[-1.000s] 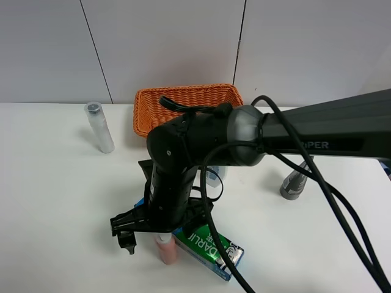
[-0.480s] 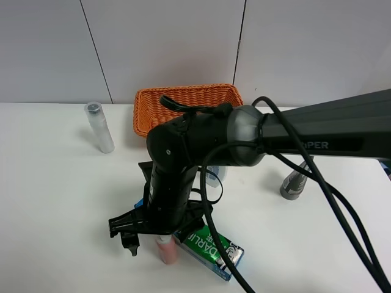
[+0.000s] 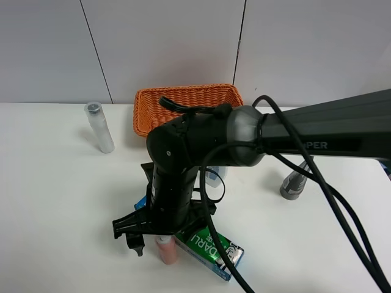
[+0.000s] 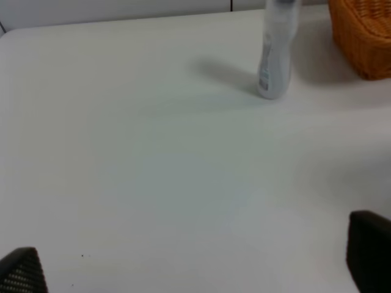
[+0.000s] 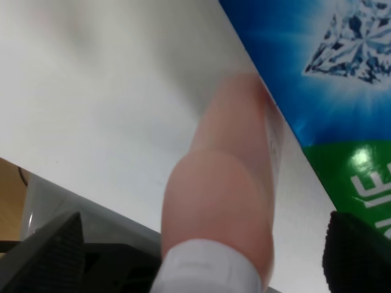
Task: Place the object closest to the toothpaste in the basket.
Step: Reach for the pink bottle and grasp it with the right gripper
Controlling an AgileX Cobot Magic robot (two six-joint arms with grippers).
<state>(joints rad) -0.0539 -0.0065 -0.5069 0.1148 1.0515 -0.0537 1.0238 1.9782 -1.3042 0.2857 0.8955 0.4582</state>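
Observation:
The toothpaste box (image 3: 211, 247), blue and green, lies flat at the front of the table; it also shows in the right wrist view (image 5: 317, 73). A pink bottle (image 3: 166, 249) stands right against its left side. My right gripper (image 3: 146, 237) reaches across from the right and hangs low over the bottle. In the right wrist view the pink bottle (image 5: 226, 183) sits between the open fingers (image 5: 49, 244), apart from both. The orange wicker basket (image 3: 183, 101) stands at the back. My left gripper (image 4: 195, 268) is open and empty over bare table.
A white bottle (image 3: 99, 127) stands at the back left, also in the left wrist view (image 4: 275, 55) beside the basket (image 4: 360, 36). A grey bottle (image 3: 294, 183) stands at the right. A small pale bottle (image 3: 214, 177) is half hidden behind the arm.
My right gripper has shifted slightly to the right, closer around the pink bottle. Nothing else has moved.

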